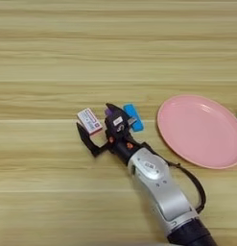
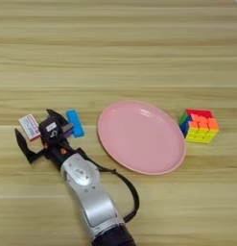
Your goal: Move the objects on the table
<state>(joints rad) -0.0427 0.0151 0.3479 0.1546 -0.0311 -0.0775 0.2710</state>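
My right gripper (image 1: 94,116) stands open over the table (image 1: 53,57), its two black fingers spread on either side of the small white-and-red box (image 1: 89,120), which lies flat between them. Behind the far finger only a sliver of the purple bar (image 1: 108,112) shows; the gripper hides the rest of it. The blue bar (image 1: 133,116) lies just right of the gripper's body. The round pink plate (image 2: 141,137) sits further right with nothing on it. Right of the plate stands the multicoloured puzzle cube (image 2: 199,126).
The silver forearm (image 1: 160,185) comes in from the bottom edge, slanting up and left, with a black cable looping off its right side. Bare wood stretches across the far half and the left of the table.
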